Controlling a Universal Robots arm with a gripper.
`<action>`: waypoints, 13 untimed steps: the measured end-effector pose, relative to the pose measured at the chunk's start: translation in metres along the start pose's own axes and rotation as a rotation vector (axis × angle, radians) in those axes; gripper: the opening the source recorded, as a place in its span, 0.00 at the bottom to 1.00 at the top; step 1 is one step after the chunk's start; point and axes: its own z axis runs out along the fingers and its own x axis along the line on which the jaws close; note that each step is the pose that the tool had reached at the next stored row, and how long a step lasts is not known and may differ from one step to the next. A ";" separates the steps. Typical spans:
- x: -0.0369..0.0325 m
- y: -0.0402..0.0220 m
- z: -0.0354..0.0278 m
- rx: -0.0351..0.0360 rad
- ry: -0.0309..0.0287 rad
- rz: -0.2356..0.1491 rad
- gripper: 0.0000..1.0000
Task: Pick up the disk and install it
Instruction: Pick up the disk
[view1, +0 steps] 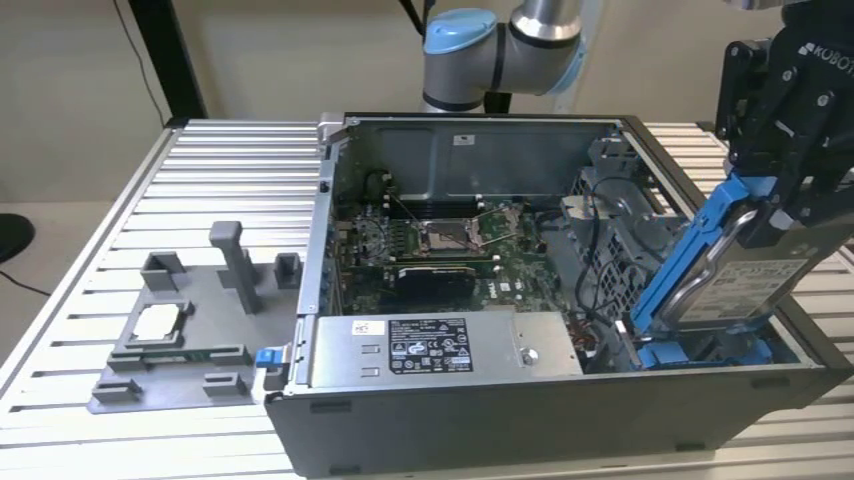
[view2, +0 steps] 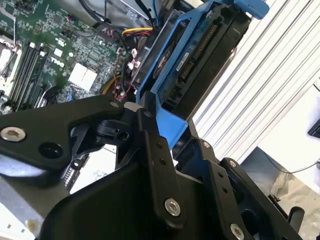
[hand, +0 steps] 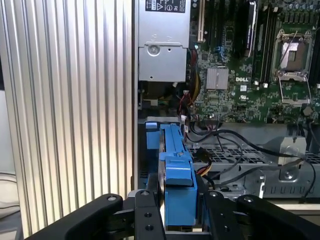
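Clamping blue-framed silver-grey metal disk (view1: 751, 287), black hand (view1: 785, 206) holds it tilted, lower end inside open grey computer case (view1: 534, 415).

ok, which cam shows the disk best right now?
Exterior view: the disk shows its labelled face and blue frame, tilted, held by the gripper at the case. Second wrist view shows its connector edge; first wrist view sees it edge-on, blue frame foremost.
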 end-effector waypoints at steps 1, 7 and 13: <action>0.0000 -0.0003 0.0004 0.0000 0.0001 0.000 0.00; 0.0002 -0.0009 0.0035 0.0002 -0.0098 0.003 0.00; 0.0002 -0.0008 0.0074 0.0005 -0.0228 0.009 0.00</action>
